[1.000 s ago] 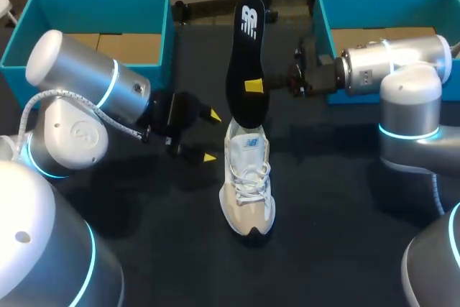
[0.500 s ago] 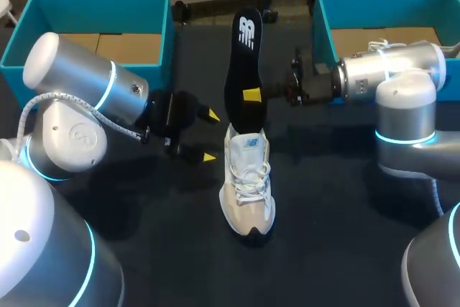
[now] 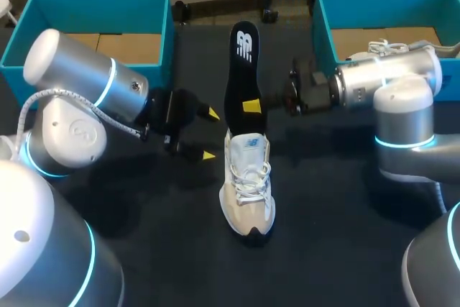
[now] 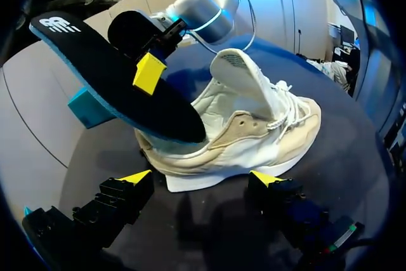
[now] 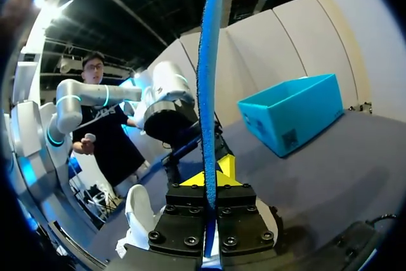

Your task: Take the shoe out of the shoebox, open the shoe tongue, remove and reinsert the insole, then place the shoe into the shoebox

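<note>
A white and beige shoe (image 3: pixel 248 186) stands upright on the black table, toe toward the front edge. In the left wrist view its tongue (image 4: pixel 244 84) is pulled up. A black insole (image 3: pixel 242 77) stands steeply over the heel, and its lower end (image 4: pixel 181 128) meets the shoe's opening. My right gripper (image 3: pixel 251 106) is shut on the insole's middle; the insole's blue edge (image 5: pixel 208 93) runs up between that gripper's (image 5: pixel 212 177) fingers. My left gripper (image 3: pixel 211 135) is open just left of the shoe (image 4: pixel 254 131), and nothing lies between the fingers of this gripper (image 4: pixel 202 179).
A teal shoebox (image 3: pixel 154 5) stands at the back left. Another teal box (image 3: pixel 322 12) stands at the back right, behind my right arm. The table around the shoe is dark cloth.
My right gripper has lowered the insole and shifted it slightly left, toward the shoe's opening. The left arm and the shoe have stayed put.
</note>
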Robot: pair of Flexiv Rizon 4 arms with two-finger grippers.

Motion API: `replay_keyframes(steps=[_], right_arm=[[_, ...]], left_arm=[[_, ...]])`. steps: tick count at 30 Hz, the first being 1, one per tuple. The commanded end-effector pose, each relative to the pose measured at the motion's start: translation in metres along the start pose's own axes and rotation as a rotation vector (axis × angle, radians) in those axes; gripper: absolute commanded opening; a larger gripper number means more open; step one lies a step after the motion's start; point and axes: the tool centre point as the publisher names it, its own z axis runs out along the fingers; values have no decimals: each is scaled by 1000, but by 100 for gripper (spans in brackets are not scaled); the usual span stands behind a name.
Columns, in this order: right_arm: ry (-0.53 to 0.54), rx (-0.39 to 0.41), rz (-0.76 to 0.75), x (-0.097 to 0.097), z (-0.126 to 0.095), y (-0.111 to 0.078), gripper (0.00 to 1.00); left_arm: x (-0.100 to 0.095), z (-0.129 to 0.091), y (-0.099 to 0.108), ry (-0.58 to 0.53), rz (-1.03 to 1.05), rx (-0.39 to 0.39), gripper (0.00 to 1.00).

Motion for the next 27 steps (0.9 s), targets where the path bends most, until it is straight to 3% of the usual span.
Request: replay_keyframes(steps=[1,27], right_arm=[[4,-2,2,-2,4,-8,0],[24,31,147,17,19,-58,0]], left_arm=[[-1,1,-1,2,-2,-1,100],[1,-1,3,0,-17,-2,100]])
